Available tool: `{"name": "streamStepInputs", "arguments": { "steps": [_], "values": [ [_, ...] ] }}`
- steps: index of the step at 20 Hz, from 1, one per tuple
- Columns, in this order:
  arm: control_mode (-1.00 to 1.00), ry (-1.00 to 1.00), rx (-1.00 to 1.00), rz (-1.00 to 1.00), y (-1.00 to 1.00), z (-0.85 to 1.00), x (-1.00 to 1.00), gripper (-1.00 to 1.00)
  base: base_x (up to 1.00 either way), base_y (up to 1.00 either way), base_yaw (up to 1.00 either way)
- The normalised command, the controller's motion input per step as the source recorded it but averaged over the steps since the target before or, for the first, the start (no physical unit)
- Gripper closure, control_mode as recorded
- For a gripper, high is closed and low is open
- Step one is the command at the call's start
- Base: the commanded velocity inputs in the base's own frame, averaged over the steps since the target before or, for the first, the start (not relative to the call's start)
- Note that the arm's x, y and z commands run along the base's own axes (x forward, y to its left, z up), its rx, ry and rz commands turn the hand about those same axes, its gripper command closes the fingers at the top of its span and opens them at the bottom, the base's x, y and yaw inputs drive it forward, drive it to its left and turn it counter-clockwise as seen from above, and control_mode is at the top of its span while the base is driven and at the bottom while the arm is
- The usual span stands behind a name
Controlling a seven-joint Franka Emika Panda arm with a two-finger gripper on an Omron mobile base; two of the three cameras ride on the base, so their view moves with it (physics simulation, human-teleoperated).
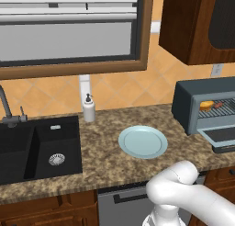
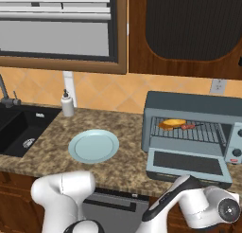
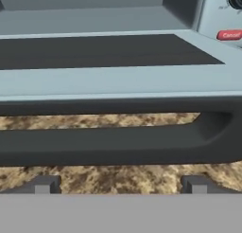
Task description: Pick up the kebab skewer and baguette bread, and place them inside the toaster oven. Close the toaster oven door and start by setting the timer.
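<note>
The toaster oven (image 2: 189, 106) stands on the counter at the right with its door (image 2: 185, 163) dropped flat. On the wire rack inside lie the golden baguette bread (image 2: 172, 123) and, to its right, the thin kebab skewer (image 2: 190, 126); both also show in the left base view, the baguette (image 1: 207, 105) and the skewer (image 1: 219, 103). In the hand view the door (image 3: 94, 52) and its dark bar handle (image 3: 118, 144) lie close ahead. My gripper (image 3: 120, 185) is open just in front of the handle, low by the counter edge, with nothing between its fingertips (image 3: 43, 184).
A pale blue plate (image 2: 93, 146) lies mid-counter, with a soap dispenser (image 2: 67, 104) and a black sink (image 1: 36, 147) to the left. A dark wooden cabinet (image 2: 189, 28) hangs above the oven. A red Cancel button (image 3: 230, 35) and a knob (image 2: 237, 152) sit on the oven's right panel.
</note>
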Motion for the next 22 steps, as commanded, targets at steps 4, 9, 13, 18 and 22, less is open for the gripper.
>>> {"name": "streamStepInputs", "arguments": {
  "steps": [4,9,13,18,22],
  "values": [
    [-1.00,-0.03,0.00,0.00,0.00,0.15,0.01,-1.00,0.00,0.00,0.00],
    [-1.00,-0.07,0.00,0.00,0.00,0.29,0.02,-1.00,0.00,0.00,0.00],
    [-1.00,-0.01,0.00,0.00,0.00,0.06,0.26,-1.00,0.00,0.00,0.00],
    [-1.00,0.00,0.00,0.00,0.00,0.00,0.33,-1.00,0.00,0.00,0.00],
    [-1.00,-0.01,0.00,0.00,0.00,0.09,0.27,-1.00,0.00,0.00,0.00]
  ]
}}
